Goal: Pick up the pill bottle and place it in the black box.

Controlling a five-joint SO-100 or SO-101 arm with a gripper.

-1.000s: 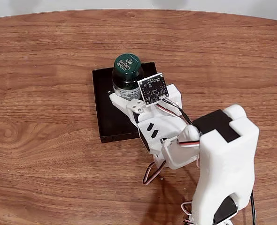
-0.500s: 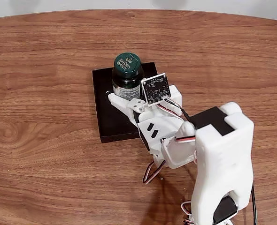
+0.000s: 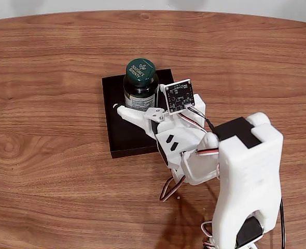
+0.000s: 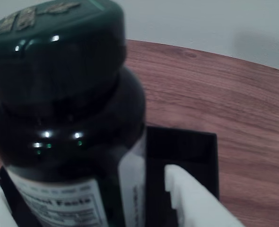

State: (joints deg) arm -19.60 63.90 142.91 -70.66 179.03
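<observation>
Stood the bottle (image 3: 140, 85) upright in the box (image 3: 116, 135) with the gripper (image 3: 137, 106) spread a bit, maybe just letting go, so needed a wider, slow opening and a straight pull back.

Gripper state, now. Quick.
Gripper: open, fingers either side of the pill bottle, which stands upright in the black box; a gap shows beside the right finger.
</observation>
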